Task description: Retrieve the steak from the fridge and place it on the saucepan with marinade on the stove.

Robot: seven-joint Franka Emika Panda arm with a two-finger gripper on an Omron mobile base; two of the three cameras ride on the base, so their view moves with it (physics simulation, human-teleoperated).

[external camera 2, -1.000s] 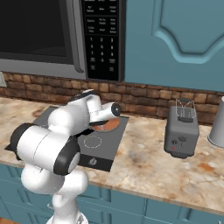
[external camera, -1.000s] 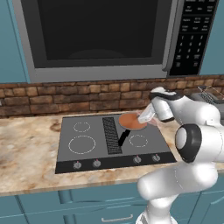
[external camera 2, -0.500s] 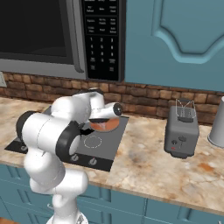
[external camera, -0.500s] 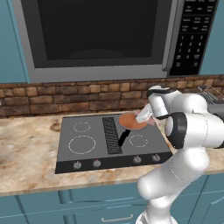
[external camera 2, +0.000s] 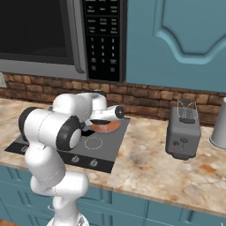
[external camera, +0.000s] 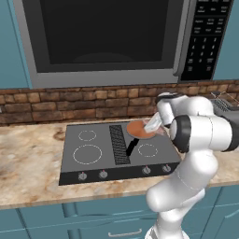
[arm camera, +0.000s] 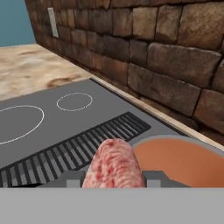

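The tool (arm camera: 113, 179) pinches the steak (arm camera: 114, 167), holding it just above the near rim of the pan (arm camera: 183, 159). The pan (external camera: 140, 129) sits on the stove (external camera: 93, 154) at its back right burner, close to the brick wall (external camera: 70, 103). A toaster (external camera 2: 183, 132) stands on the worktop (external camera 2: 150, 163), well right of the stove.

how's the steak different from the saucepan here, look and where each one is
The steak is a small mottled pink-and-pale slab; the saucepan is far wider, round, with a smooth copper-brown inside. The steak is clamped between the shut gripper fingers, off the stove; the saucepan rests on the stove's back right burner. The steak is beside the pan's rim, not yet in it. Both are reddish.
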